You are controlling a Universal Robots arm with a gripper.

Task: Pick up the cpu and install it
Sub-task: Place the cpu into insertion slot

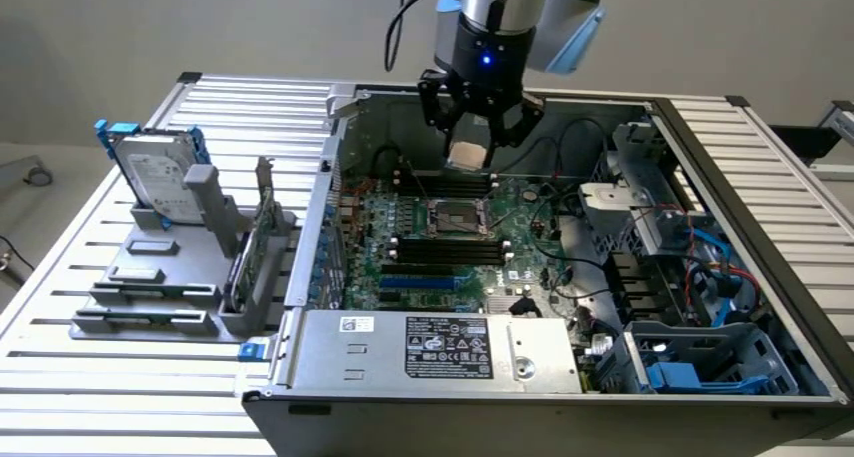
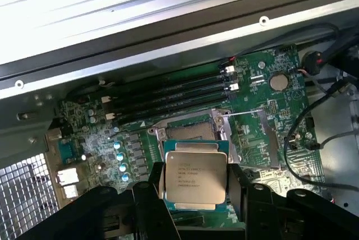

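In the exterior view, the gripper (image 1: 470,142) hung over the open computer case (image 1: 667,112), near its far wall. It was pinching the cpu (image 1: 469,155) between its two sides. The cpu was up in the air above the green board (image 1: 527,262) and did not touch it. The socket (image 1: 455,217) sat lower down, in the middle of the board. A hard drive (image 1: 154,172) stood in a grey rack at the exterior view's left, well apart from all this.

In the wrist view, the cpu (image 2: 193,177) showed its flat silver top with tiny print on it. One of the black fingers (image 2: 152,195) pressed on each of two opposite edges, so the gripper (image 2: 193,198) was closed on the chip and nothing else. A part of the socket (image 2: 188,132) peeked out behind the cpu, with long black slots (image 2: 168,97) just beside it.

The cpu looked small, thin, light and stiff, so it likely would not bend. The metal top looked smooth and could slip. Its underside was hidden, and that side is probably the easiest to hurt. Holding it by the edges, flat and level, seemed the safe way, and that was how it was held.
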